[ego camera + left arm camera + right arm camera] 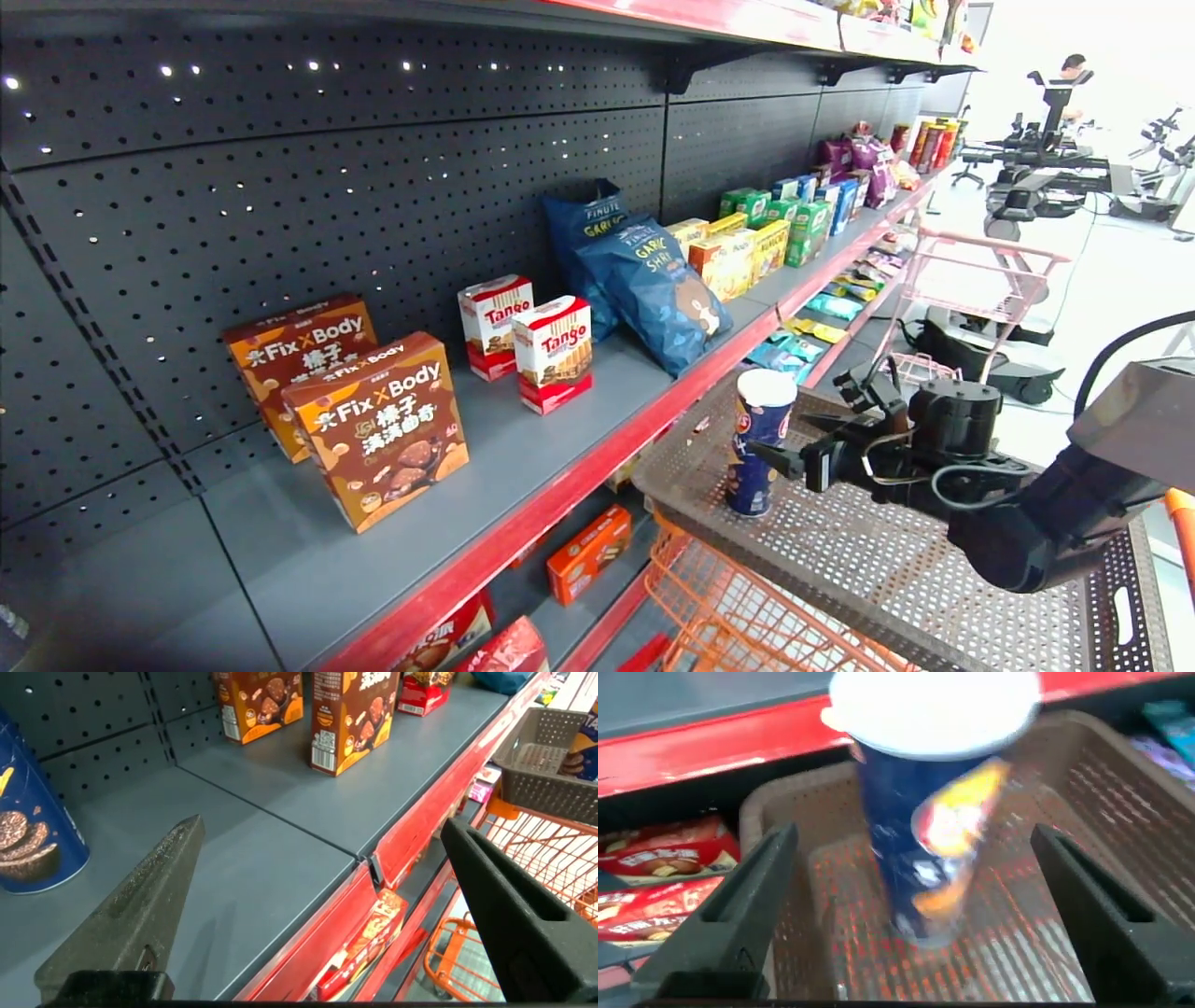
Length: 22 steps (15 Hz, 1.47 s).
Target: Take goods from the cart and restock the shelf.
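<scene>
A blue can with a white lid [761,439] stands upright on the cart's brown perforated tray [840,560]. My right gripper [798,417] is open beside it, one finger close to the can's side. In the right wrist view the can [924,831] stands between and just ahead of the spread fingers, on the tray [1120,793]. My left gripper [322,831] hangs open and empty over a bare stretch of the grey shelf [280,849]. A blue cookie can [28,831] stands on that shelf to one side. The shelf [523,439] runs along the left of the head view.
On the shelf stand two brown biscuit boxes [373,429], two red-and-white wafer boxes [551,350] and blue snack bags [653,280]. An orange wire basket [747,607] sits under the tray. A pink cart [980,271] stands farther down the aisle. An orange box [588,551] lies on the lower shelf.
</scene>
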Motion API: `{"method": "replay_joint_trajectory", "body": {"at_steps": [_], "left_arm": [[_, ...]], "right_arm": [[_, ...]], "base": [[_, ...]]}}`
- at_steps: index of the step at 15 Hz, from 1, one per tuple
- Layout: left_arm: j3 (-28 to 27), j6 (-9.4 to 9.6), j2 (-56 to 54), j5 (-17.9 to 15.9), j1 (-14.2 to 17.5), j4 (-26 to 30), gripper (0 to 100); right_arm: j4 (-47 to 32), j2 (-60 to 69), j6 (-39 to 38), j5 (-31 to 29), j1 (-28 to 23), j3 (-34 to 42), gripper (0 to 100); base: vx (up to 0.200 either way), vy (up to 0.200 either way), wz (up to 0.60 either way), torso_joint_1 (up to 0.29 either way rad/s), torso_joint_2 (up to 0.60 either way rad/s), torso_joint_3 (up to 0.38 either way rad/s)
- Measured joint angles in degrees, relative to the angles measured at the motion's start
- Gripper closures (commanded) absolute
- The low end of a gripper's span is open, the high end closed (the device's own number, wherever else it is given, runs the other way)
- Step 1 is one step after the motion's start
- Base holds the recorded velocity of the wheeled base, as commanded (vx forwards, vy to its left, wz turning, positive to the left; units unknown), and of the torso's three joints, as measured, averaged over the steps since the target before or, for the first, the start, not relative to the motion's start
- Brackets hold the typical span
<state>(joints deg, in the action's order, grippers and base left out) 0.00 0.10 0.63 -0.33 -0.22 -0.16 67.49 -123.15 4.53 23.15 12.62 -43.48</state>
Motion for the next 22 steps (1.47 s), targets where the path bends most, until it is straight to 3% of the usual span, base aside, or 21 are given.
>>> {"method": "replay_joint_trajectory", "body": {"at_steps": [16,17,22], "left_arm": [[0.00,0.00,0.00,-0.02,0.00,0.00,0],[0.00,0.00,0.00,0.00,0.00,0.00,0],[0.00,0.00,0.00,-0.02,-0.02,0.00,0]], "right_arm": [[1.07,-14.91,-0.24,0.82,0.52,-15.14,0],[1.18,-15.76,-0.33,0.99,0.57,-16.02,100],[3.32,-16.98,0.11,0.50,0.57,-17.09,100]], "base": [[0.000,0.000,0.00,0.000,0.00,0.000],[0.000,0.000,0.00,0.000,0.00,0.000],[0.000,0.000,0.00,0.000,0.00,0.000]]}}
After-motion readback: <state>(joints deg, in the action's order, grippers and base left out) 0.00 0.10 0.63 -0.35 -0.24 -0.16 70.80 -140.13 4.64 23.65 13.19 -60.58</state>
